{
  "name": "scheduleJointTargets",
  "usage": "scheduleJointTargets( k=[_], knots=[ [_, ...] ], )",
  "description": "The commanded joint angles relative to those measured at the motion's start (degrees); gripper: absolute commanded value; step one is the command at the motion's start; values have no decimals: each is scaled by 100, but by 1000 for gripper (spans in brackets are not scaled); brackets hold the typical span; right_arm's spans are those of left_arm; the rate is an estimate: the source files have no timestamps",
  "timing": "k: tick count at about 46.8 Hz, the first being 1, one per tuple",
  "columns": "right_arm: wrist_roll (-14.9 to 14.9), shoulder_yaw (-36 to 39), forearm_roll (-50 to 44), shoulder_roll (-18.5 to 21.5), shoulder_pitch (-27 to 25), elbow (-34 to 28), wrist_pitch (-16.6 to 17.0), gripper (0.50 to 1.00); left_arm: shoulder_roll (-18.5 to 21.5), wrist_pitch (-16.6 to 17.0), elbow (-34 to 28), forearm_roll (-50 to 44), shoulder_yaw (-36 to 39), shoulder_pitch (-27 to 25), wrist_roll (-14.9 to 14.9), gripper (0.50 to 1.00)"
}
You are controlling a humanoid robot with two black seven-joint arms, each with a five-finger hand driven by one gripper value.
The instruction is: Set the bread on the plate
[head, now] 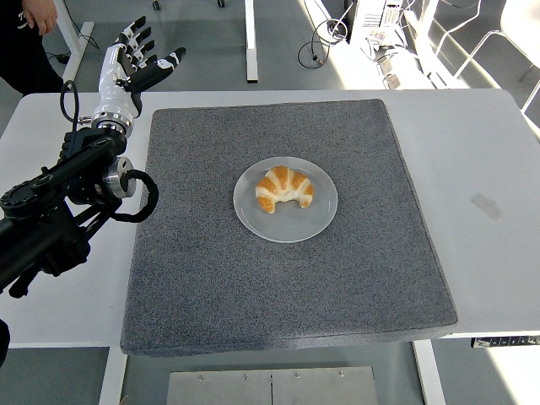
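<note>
Bread: a croissant (284,188) lying on the plate (287,224).
Plate: round, grey, mid-mat (253,278).
Left hand (126,63): raised over the table's (498,152) far left, fingers spread, empty.
Person (21,42): top-left corner.

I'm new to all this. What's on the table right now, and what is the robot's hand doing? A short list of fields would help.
bread: croissant, lying on the plate
plate: grey plate, round, mid-mat
mat: grey mat, covering the table's middle
table: white table
left hand: left hand, raised at far left, fingers spread, holding nothing
right hand: out of view
person: person, partly seen at top left
</note>
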Motion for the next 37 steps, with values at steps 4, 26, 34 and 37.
scheduleJointTargets(
  k=[4, 26, 34, 37],
  knots=[
    [0, 0, 2, 0, 6, 9, 9, 1000, 12, -175, 30, -319, -469, 107, -177, 883],
    [0, 0, 1, 0, 6, 0, 0, 1000, 3, -1283, 759, -1172, -944, 186, -177, 883],
    [0, 18, 2, 0, 41, 62, 18, 1000, -6, -1310, 812, -1172, -917, 169, -177, 883],
    [0, 26, 2, 0, 41, 53, 27, 1000, -6, -1310, 812, -1172, -909, 151, -177, 883]
  ],
)
